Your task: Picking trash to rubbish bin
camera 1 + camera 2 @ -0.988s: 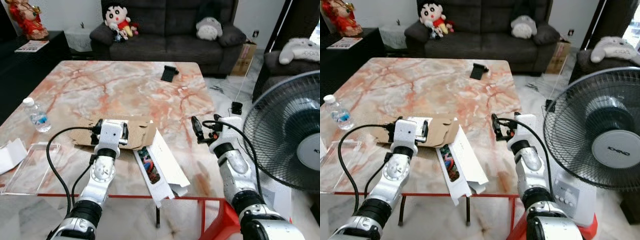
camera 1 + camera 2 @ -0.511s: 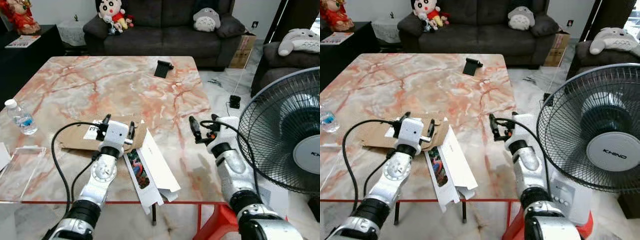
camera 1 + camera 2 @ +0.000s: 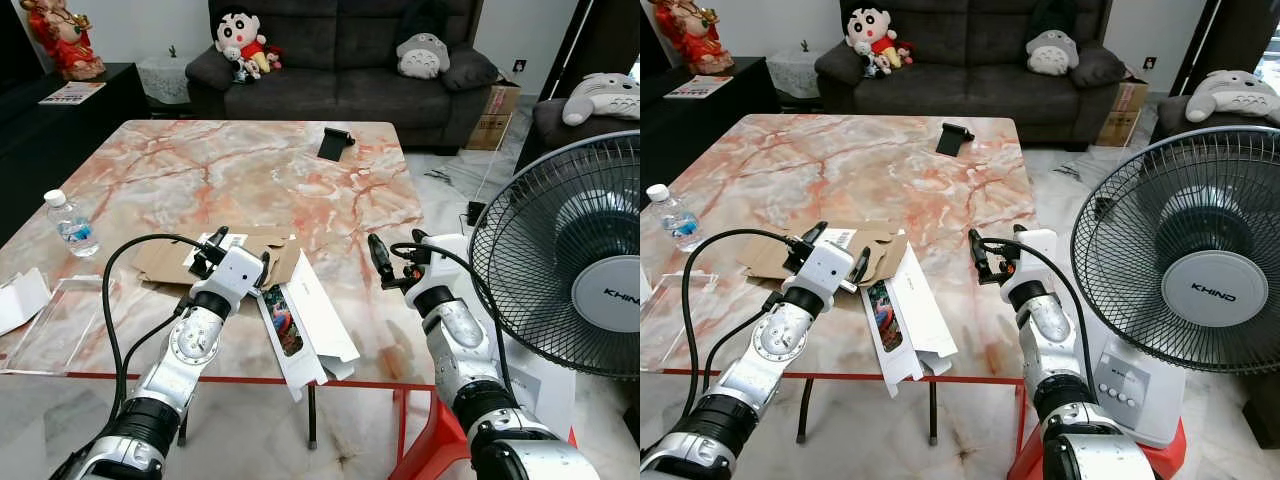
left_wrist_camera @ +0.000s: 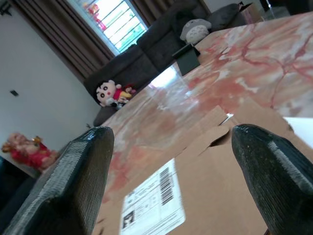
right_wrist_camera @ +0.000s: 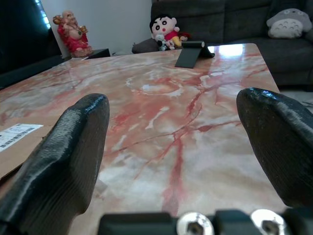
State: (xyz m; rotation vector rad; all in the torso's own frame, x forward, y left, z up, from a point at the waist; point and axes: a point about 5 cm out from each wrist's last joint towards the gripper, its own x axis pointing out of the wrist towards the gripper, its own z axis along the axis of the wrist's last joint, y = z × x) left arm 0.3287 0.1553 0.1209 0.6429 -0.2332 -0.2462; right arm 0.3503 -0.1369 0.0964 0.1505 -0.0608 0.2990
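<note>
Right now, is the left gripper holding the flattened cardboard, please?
No, the left gripper is open, its fingers apart above the flattened cardboard, gripping nothing.

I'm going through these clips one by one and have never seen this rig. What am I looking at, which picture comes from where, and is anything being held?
This is a walking humanoid robot with two silver arms, each ending in two long black fingers. The two wide pictures come from its head, looking down at a marble table. The two close-ups come from cameras on its wrists, looking out between the fingers.

The left gripper hovers open over a flattened cardboard box with a shipping label. Beside it lies an open white carton with colourful contents. The right gripper is open above bare table. Nothing is held.

Also on the table: a water bottle, a clear tray and a black stand. A fan stands on the robot's right.
</note>
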